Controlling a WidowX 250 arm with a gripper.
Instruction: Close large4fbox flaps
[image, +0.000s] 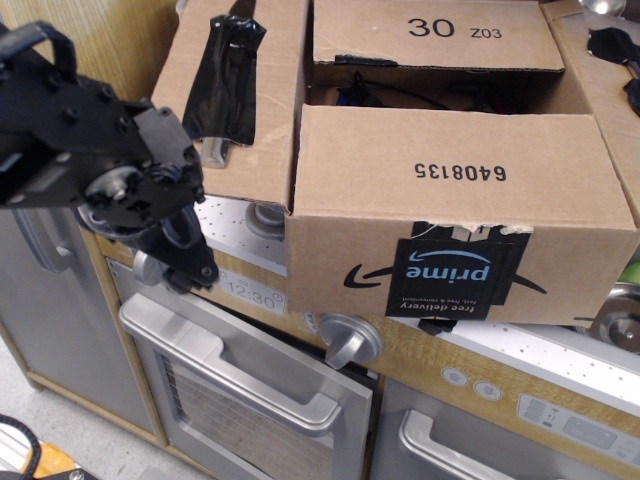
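The large4fbox (350, 265), brown cardboard with black "prime" tape on its front, stands on the toy kitchen counter. Its left flap (262, 100), with a black tape strip, is spread outward to the left. The far flap (440, 35), printed "30 Z03", and the near flap (450, 165), printed "6408135", lean over the opening with a dark gap between them. The right flap (605, 95) is spread to the right. My black gripper (192, 272) hangs below the left flap's outer edge, left of the box front, fingers pointing down. Its jaw state is unclear.
The counter (560, 350) has round silver knobs (345, 340) along its front. An oven door with a silver handle (230, 365) is below. A grey cupboard door (40, 280) is at the left. A wooden panel (100, 40) stands behind the arm.
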